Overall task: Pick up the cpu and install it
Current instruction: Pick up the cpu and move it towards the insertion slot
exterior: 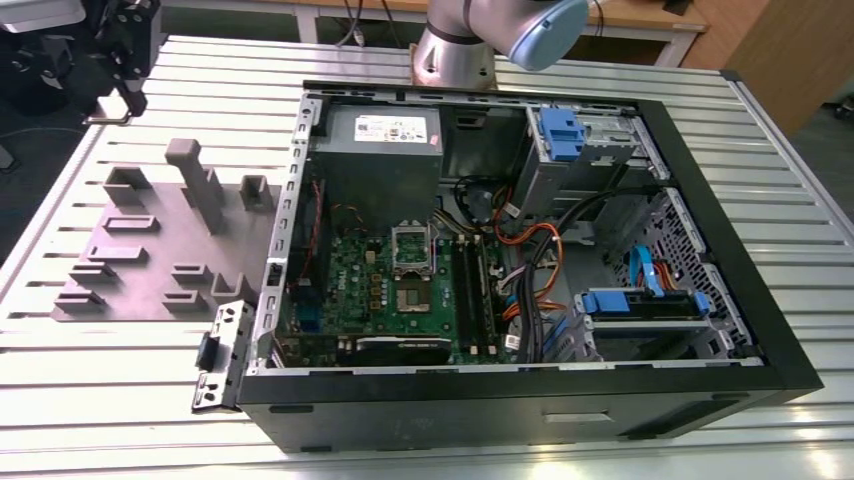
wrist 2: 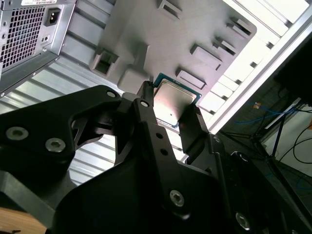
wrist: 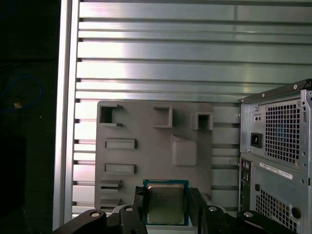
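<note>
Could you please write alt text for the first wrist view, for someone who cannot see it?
The black gripper grips a small square silver-grey cpu between its fingers. Beyond it are a grey plastic fixture plate, the slatted metal table and a computer case.

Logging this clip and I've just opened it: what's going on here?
The arm's claw is shut on the cpu, gripping the small silver chip by two opposite edges, as both wrist views show. The chip is held up off the grey fixture plate, which lies beside the open computer case. The green motherboard sits inside the case, and the cpu is not yet installed.
</note>
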`<state>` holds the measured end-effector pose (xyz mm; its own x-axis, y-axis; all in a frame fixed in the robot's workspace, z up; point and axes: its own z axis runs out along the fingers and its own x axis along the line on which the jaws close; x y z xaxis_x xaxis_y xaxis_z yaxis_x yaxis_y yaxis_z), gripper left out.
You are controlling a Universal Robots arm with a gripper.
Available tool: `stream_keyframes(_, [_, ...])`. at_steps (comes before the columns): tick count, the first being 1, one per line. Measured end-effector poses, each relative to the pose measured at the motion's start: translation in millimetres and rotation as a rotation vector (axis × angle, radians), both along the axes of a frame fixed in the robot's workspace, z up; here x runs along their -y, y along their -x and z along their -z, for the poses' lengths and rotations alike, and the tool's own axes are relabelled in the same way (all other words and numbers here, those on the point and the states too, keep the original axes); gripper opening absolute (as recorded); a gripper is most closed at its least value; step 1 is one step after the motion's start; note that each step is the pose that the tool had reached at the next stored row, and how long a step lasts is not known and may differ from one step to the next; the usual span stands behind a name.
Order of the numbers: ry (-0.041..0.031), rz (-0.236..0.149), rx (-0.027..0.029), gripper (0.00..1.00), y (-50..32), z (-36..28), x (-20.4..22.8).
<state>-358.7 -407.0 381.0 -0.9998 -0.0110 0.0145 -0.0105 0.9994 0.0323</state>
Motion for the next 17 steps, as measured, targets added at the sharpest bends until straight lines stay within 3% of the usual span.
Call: stream_keyframes(17, [0.0000, 0.000, 0.0001, 0.45, -5.0, 0.0, 0.0])
